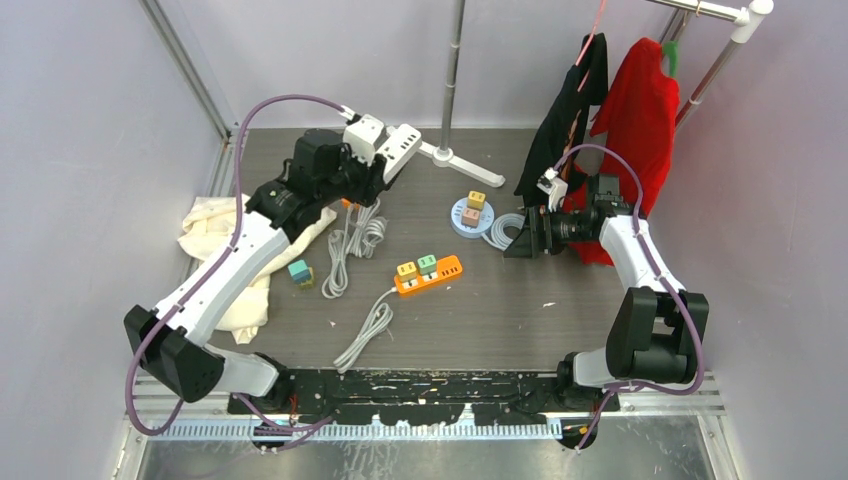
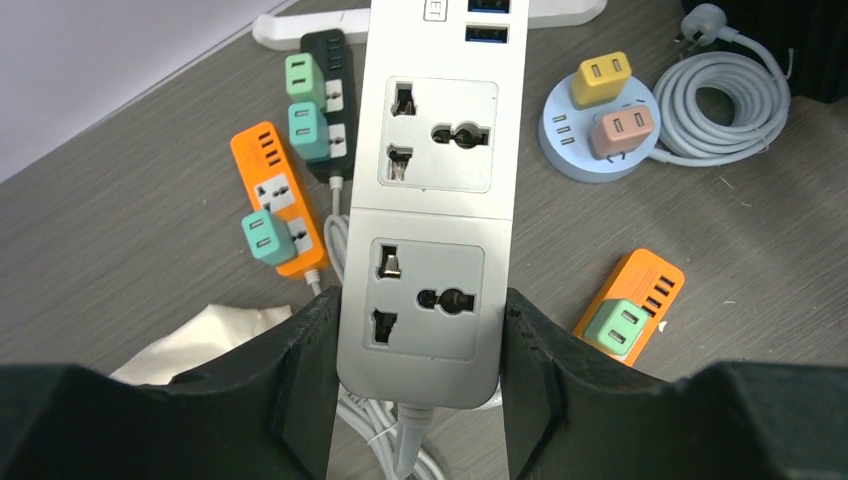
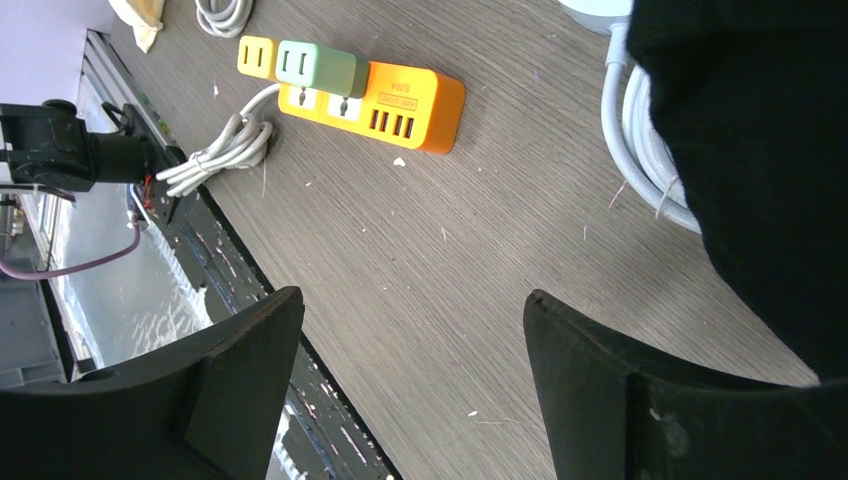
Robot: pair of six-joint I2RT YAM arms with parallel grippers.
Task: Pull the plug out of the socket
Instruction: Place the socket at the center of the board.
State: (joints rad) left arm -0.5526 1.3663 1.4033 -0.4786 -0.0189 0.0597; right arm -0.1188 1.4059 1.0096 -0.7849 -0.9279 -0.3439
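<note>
While the white plastic power strip [image 2: 435, 130] is gripped by the left tool [image 2: 420, 310], the empty, open right tool [image 3: 410, 300] should be squared before pulling.

- Top: high at the near edge, looking down on the whole surface [image 1: 560, 320].
- Wrists: close, angled down; right shares the orange strip [image 3: 400, 100] with top.

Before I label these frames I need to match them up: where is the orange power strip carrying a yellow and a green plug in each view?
Top external: the orange power strip lies mid-table, between the two arms.
Left wrist: it is lower right; only its green plug shows.
Right wrist: it is at the top, left of centre, both plugs showing.
Shared landmark: the coiled grey cable, seen in all three views.
</note>
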